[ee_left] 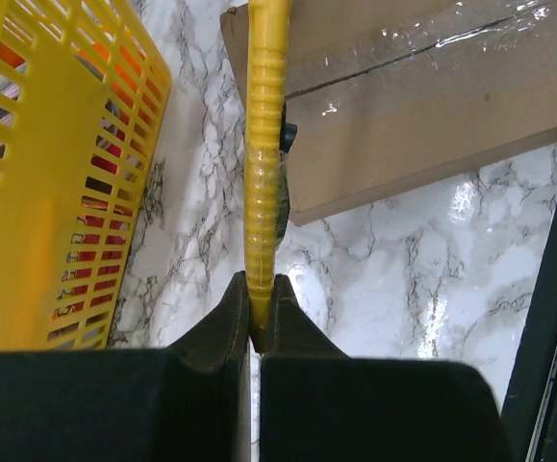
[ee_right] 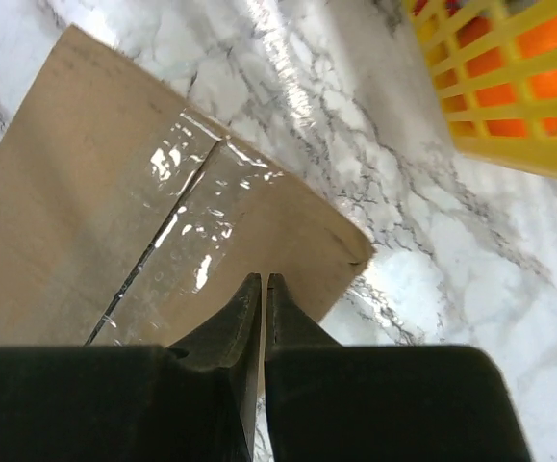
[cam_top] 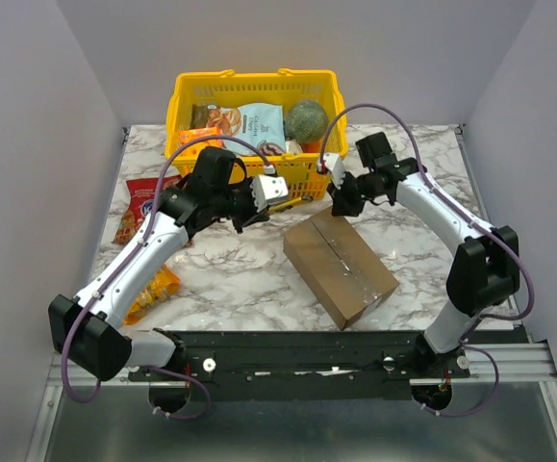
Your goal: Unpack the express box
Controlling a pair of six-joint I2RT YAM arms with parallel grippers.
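Observation:
The express box [cam_top: 341, 268] is a plain brown carton with clear tape along its closed seam, lying askew on the marble table. My left gripper [cam_top: 251, 214] is shut on a yellow ribbed tool [ee_left: 265, 144] that points at the box's far corner [ee_left: 422, 115]; its tip runs out of the left wrist view. The left fingertips [ee_left: 230, 306] pinch the tool's end. My right gripper [cam_top: 341, 204] is shut and empty, hovering over the box's far end [ee_right: 114, 221] beside the taped seam, its gripper tip [ee_right: 264, 281] just above the cardboard.
A yellow shopping basket [cam_top: 254, 87] with several groceries stands at the back, right behind both grippers; it also shows in both wrist views [ee_left: 28, 192] [ee_right: 509, 106]. A red snack bag [cam_top: 143, 207] and an orange bag [cam_top: 153, 289] lie at the left. A black rail [cam_top: 307, 351] runs along the near edge.

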